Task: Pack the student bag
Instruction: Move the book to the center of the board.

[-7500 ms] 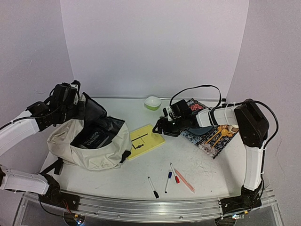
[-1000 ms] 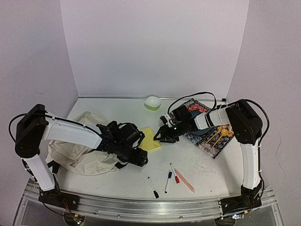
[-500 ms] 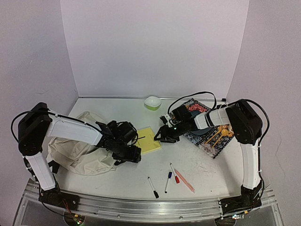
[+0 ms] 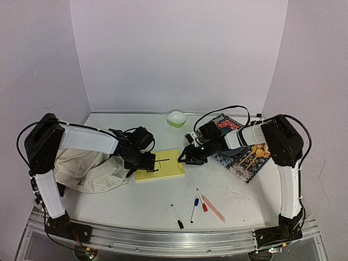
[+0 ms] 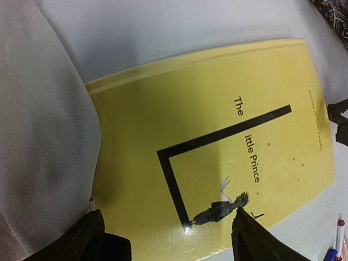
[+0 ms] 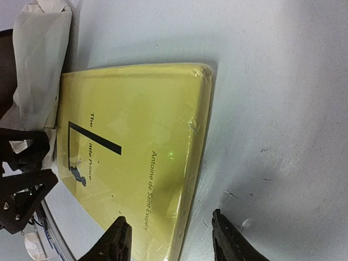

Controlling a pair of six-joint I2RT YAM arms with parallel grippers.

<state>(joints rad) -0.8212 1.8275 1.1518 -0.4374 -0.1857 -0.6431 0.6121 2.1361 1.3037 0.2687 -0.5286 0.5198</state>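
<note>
One student bag (image 4: 81, 171) lay slumped at the left of the desk (image 4: 234, 185). Its cream fabric had collapsed, and we could not make out an open mouth from above. A yellow book (image 4: 163, 167) lay flat and cover up against the bag's right edge, which we judged to be the item in hand for packing.

The left claw (image 5: 168, 231) hung over the bag end of the book. Its jaws were spread wide, both tips over the cover, and gripped nothing. We judged that the wide setting was meant to grasp the book. The right claw (image 6: 171, 228) stood at the opposite edge, about half open and holding nothing, with one finger over the cover and the other over bare desk. We judged that it was placed to steady the book or nudge it toward the bag.

Well apart to the right lay a patterned placemat (image 4: 242, 149). A green bowl (image 4: 176, 118) sat at the back, and several markers (image 4: 176, 216) lay near the front edge, none yet packed.
</note>
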